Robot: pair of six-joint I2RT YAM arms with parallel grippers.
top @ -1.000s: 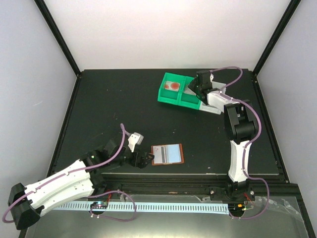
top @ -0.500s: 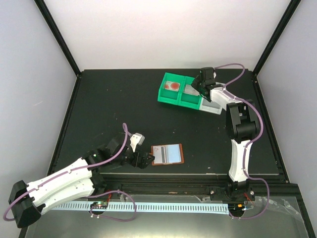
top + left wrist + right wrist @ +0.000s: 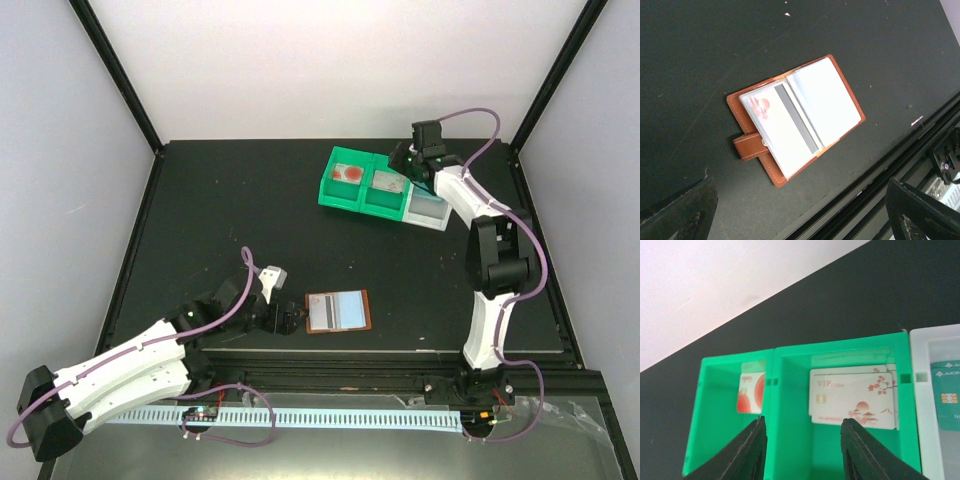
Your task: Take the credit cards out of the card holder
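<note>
Open card holder [image 3: 826, 102] lies face up on the dark table [image 3: 220, 230], close to the near edge and well apart from the bins. One credit card [image 3: 771, 131], pale with a red mark and a dark stripe, sits in the pocket on the tab [image 3: 747, 146] side. The other pocket looks blank; whether it is empty, cannot tell.

Near side: left gripper [image 3: 292, 320] is low over the table, just beside the holder's tab edge. Jaws spread wide, nothing between them. Wrist view shows the holder clear of both fingers.

Far right: right gripper [image 3: 804, 425] hangs over the green bin [image 3: 790, 400]. Jaws partly apart, empty. Below it are a stack of pinkish-white credit cards [image 3: 852, 397] in the bin's right compartment, a red-marked one [image 3: 751, 392] in the left compartment, and a teal-faced one [image 3: 949, 400] in the white bin [image 3: 920, 405] alongside.

Handling, my reading: the card is light, thin, stiff, slick plastic. Lying flush in its pocket it offers no face grip, only an edge. Best hold is across the thickness at whichever edge stands proud of the pocket mouth; which edge that is does not show. The holder looks light and soft at the fold, so it is likely to slide or lift with the card unless pinned on the blank pocket or the rim. Pinch lightly, since a hard squeeze could flick the card away
</note>
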